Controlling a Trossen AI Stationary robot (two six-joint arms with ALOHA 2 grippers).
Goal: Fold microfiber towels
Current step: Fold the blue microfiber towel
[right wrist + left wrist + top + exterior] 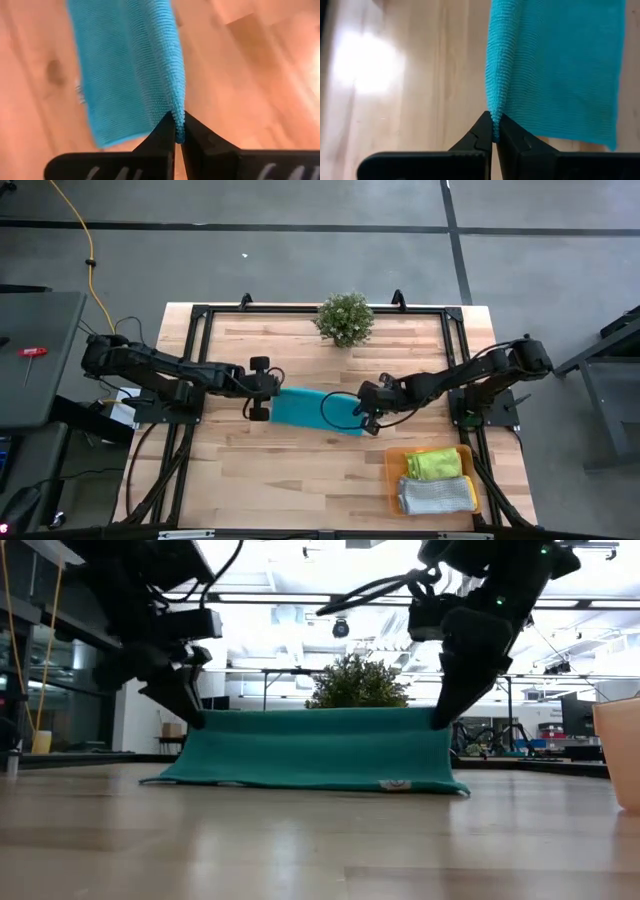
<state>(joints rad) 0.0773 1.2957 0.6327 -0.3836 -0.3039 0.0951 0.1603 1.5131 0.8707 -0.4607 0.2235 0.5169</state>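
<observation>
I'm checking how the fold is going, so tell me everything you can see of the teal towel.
The teal towel is a soft, finely ribbed microfiber cloth, held up by one edge and stretched between both grippers. The left gripper and the right gripper are each shut on a top corner. It hangs like a curtain at mid-table, its lower edge trailing on the wooden table, a small label near one bottom corner.

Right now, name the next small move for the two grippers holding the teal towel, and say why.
Probably carry the lifted edge across and lower it onto the opposite side. The left gripper and right gripper each pinch a top corner of the teal microfiber towel, which hangs with its lower edge on the wooden table.
</observation>
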